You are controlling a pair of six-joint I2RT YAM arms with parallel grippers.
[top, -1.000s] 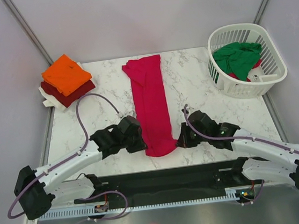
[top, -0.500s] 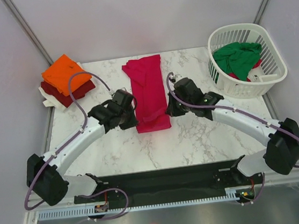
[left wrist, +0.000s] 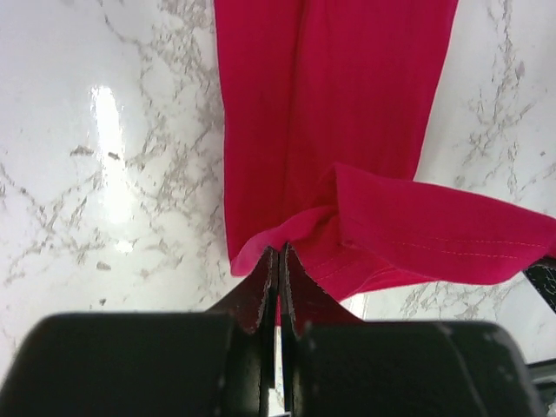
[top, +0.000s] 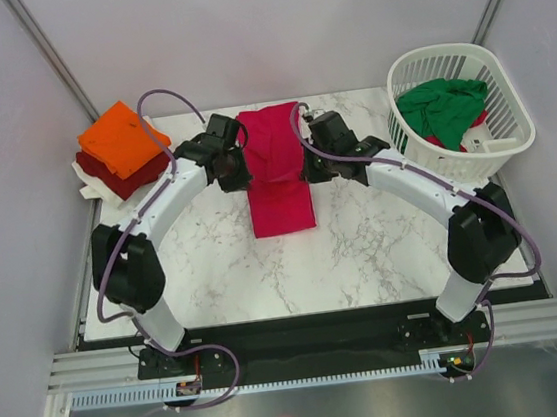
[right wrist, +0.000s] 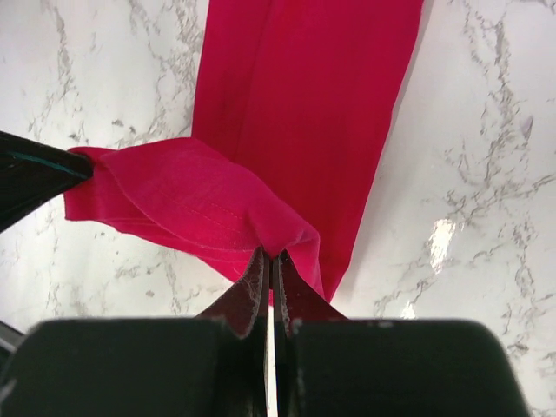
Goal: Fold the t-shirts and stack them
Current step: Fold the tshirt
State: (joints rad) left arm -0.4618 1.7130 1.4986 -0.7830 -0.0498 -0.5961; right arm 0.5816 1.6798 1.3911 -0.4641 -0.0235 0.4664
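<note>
The crimson-red t-shirt (top: pixel 277 173) lies as a narrow strip in the middle of the marble table, its near end lifted and carried over the rest. My left gripper (top: pixel 239 173) is shut on the left corner of that hem (left wrist: pixel 287 239). My right gripper (top: pixel 311 167) is shut on the right corner (right wrist: pixel 278 234). The hem hangs between the two grippers above the flat part of the shirt (left wrist: pixel 330 87), which also shows in the right wrist view (right wrist: pixel 313 95). An orange tee (top: pixel 123 138) lies on a dark red one (top: pixel 143 170) and a white one at the far left.
A white slatted basket (top: pixel 512 142) at the far right holds a green tee (top: pixel 440 107). The stack at the far left sits near the table's left edge. Bare marble (top: pixel 364 249) lies in front of the shirt.
Both grippers have carried the shirt's near hem away from the front edge toward the far end, doubling the strip over itself. The arms are now stretched far out.
</note>
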